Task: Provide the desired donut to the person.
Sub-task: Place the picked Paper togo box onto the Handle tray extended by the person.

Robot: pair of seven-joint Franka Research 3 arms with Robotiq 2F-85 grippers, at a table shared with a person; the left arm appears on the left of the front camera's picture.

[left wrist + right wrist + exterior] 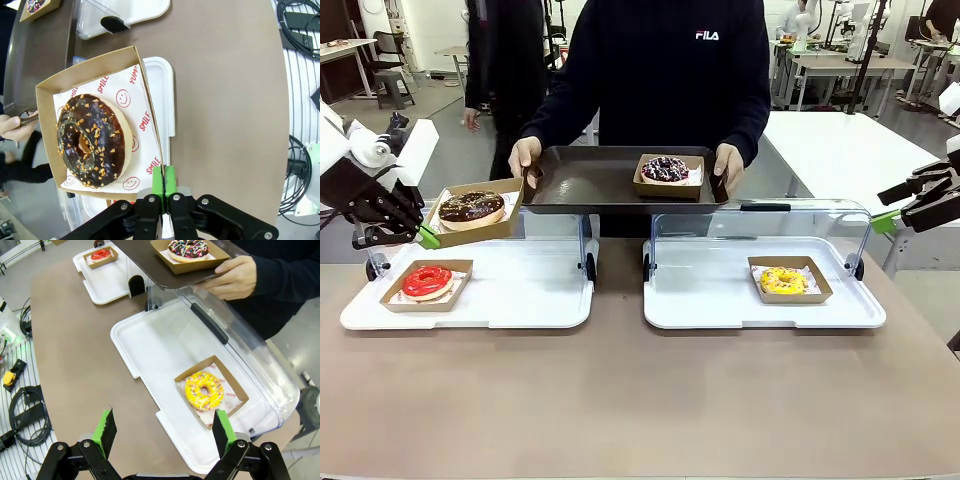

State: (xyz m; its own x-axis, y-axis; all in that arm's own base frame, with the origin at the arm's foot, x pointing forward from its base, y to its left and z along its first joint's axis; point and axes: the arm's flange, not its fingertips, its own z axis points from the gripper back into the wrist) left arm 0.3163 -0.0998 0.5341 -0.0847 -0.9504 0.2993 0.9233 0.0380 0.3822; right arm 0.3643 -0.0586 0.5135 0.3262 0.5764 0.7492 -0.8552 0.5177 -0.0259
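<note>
**Chocolate donut lifted toward tray**

At nine o'clock above the bench (640, 400), left tool (425, 236) clamped on chocolate donut's box (472, 212), just beside person's (660, 60) dark tray (590, 180); right tool (162, 432) spread wide, gripping nothing, at three o'clock

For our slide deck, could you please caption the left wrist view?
Left gripper shut on the cardboard tray of a chocolate nut donut, beside the person's dark serving tray.

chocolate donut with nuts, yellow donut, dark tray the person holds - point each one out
chocolate donut with nuts (91, 140), left wrist view, on its glazed ring
yellow donut (204, 390), right wrist view, on its icing
dark tray (590, 180), front view, on its bare floor
</note>
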